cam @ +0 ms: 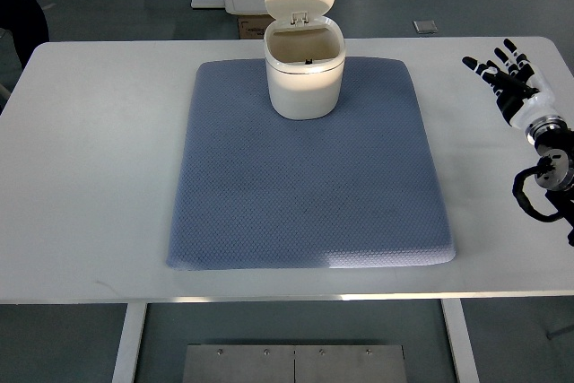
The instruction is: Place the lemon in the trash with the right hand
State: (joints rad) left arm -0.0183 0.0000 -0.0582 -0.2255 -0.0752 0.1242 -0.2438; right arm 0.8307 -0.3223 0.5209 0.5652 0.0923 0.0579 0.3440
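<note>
White trash bin (305,73) stands open-lidded on blue mat (309,168).

Single top view, steep downward from robot's side, most of table (90,177) framed

Lid-up trash bin (305,69) on blue mat (309,177)

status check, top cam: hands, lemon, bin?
Right hand open, empty, over table's right edge. Left hand not in view. No lemon visible. Trash bin lid up, on blue mat. Path clear.
</note>
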